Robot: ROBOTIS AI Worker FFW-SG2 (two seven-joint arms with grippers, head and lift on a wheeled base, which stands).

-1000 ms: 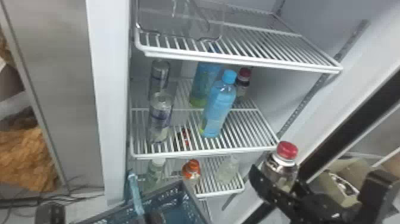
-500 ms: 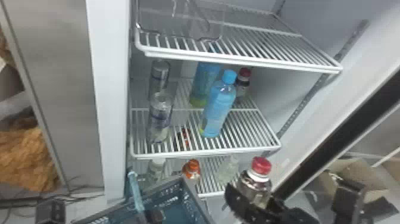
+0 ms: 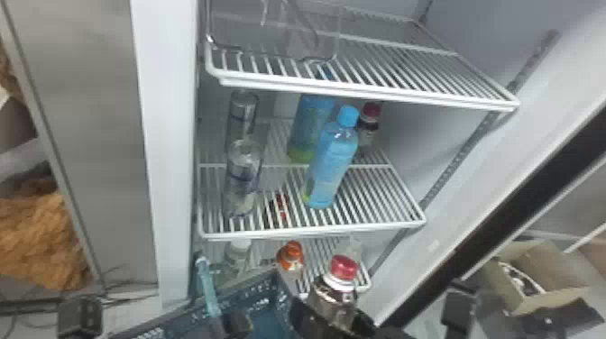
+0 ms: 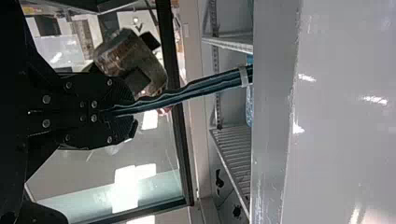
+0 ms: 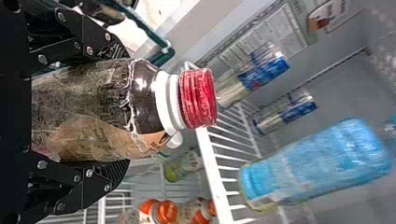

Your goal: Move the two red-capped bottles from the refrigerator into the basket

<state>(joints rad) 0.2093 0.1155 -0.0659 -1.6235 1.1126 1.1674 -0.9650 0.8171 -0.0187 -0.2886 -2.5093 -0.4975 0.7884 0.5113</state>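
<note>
In the head view, the right gripper (image 3: 331, 318) pinches one red-capped bottle (image 3: 336, 290), which stands nearly upright between its fingers, cap above them. To this gripper's left is the basket (image 3: 266, 297); I cannot tell whether the two touch. The left gripper (image 3: 236, 322) is farther left, at the basket's pale blue handle (image 3: 207, 288). Beyond and above the right gripper, the other red-capped bottle (image 3: 369, 119) stands on the middle shelf (image 3: 315, 233), behind a blue bottle (image 3: 333, 162).

In the left wrist view, the left gripper's fingers are clamped together on the handle, which runs out from their tips toward the refrigerator.

In the right wrist view, the right gripper's fingers sit on opposite sides of the bottle's body, its red cap pointing away from the gripper. Past the cap are the blue bottle and two cans (image 5: 261, 70), apart from the fingers.
</note>
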